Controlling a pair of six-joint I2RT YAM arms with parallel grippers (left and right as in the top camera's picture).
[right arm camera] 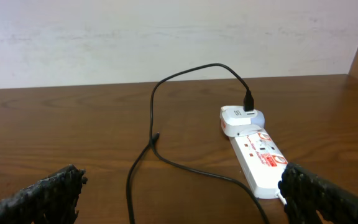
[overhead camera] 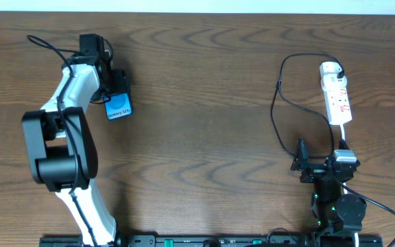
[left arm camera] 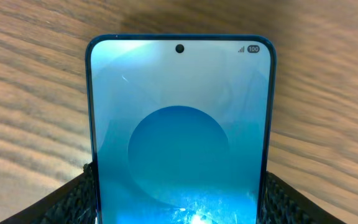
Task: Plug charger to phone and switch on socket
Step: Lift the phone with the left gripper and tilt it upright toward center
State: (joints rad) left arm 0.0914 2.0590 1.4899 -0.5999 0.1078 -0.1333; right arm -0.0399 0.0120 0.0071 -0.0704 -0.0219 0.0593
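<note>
**Charger** [right arm camera: 152, 112]. Thin black cable, light and limp, likely to trail and snag rather than keep a shape. Lies in a loose loop on the table [right arm camera: 55, 124], ahead of the right claw [right arm camera: 182, 180] and a little left of its centre line. Small thickening on the near strand, possibly the free plug [right arm camera: 158, 135], though too small to confirm. Best taken at that rigid plug body, close behind the tip, not on the slack cord, which would bend away under a push. Far end seated in a white adapter block [right arm camera: 241, 118].

**Right claw.** Spread wide, nothing between the pads, well short of the cable.

**Phone** [left arm camera: 179, 137]. Rigid, flat, smooth glass face, slippery at the edges and easily scratched. Sits between the pads of the left claw [left arm camera: 179, 193], pinched across its two long edges at the lower part, screen lit pale blue and facing the wrist camera. Needs a firm sideways hold so the port stays put against insertion force.

**Socket** [right arm camera: 260, 158]. Stiff white strip with red switch marks, ahead and to the right of the right claw, adapter block at its far end. Light enough to slide under a switch press.
</note>
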